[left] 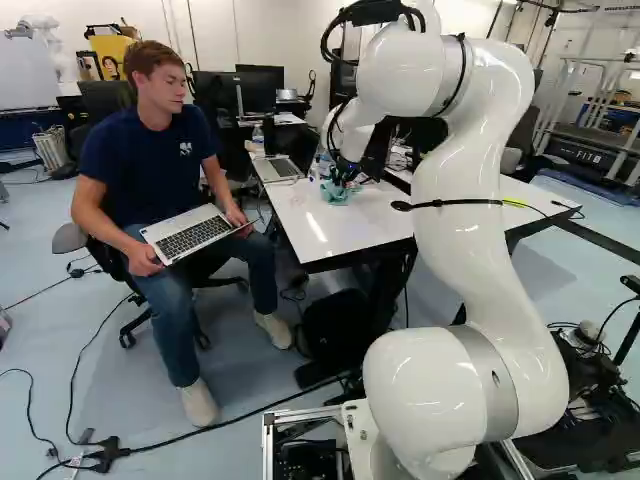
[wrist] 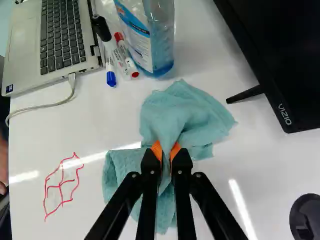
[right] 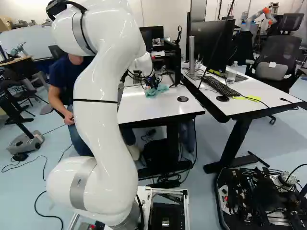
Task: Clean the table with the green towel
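Evidently, the job is under way but well short of finished. The jaws are clamped on the green towel [wrist: 185, 112], pinching a fold near its middle between the orange pads [wrist: 157, 150], and the bunched cloth lies on the white desk [wrist: 117, 117], spreading out ahead of the jaws and back beneath them. So the grasp is done and the towel is in place to wipe.

The clearest piece of work left is the red scribble [wrist: 61, 183], which stands whole on the bare surface beside the towel, well apart from it, between the cloth and the desk's edge. None of its lines looks smeared. I see no other marks, though whatever lies under the cloth is hidden.

Next, I judge, the arm [left: 465, 190] needs to sweep the towel sideways over the scribble, pressing lightly, probably in several passes. The spray bottle [wrist: 150, 40], the markers [wrist: 125, 57] and the laptop [wrist: 35, 45] sit near enough that a wide stroke could knock them; the monitor stand's foot [wrist: 245, 94] is just beside the cloth too.
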Available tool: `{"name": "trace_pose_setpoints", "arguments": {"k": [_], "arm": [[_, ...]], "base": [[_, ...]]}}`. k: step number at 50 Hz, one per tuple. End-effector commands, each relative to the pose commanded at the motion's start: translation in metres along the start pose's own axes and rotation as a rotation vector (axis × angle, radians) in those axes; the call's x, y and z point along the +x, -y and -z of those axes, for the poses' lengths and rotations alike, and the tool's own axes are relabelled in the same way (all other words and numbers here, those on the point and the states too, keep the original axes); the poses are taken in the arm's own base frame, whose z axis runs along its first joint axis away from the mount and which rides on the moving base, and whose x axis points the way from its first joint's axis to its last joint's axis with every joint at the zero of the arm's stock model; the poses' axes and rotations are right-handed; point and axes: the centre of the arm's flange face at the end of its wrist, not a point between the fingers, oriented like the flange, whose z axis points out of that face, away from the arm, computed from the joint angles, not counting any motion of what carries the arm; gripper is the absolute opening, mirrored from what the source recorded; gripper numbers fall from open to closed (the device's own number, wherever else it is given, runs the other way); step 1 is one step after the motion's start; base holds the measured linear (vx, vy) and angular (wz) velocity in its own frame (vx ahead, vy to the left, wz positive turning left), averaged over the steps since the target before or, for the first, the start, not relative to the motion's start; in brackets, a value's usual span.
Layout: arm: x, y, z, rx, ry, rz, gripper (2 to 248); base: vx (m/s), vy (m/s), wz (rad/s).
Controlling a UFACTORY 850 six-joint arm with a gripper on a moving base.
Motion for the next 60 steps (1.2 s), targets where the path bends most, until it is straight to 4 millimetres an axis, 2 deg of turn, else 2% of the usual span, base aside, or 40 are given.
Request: {"name": "trace_pose_setpoints", "arguments": {"k": [32,47,60], "arm": [[-0.042,-0.004,0.035,-0.003,0.044,-0.004,39],[-0.042,-0.012,0.034,-0.01,0.044,-0.015,39],[-0.03,-0.029,0.025,-0.025,0.032,-0.037,39]], "base": [[0.0,0.0,0.0],[0.0,0.0,0.0],[0.0,0.0,0.0]]}}
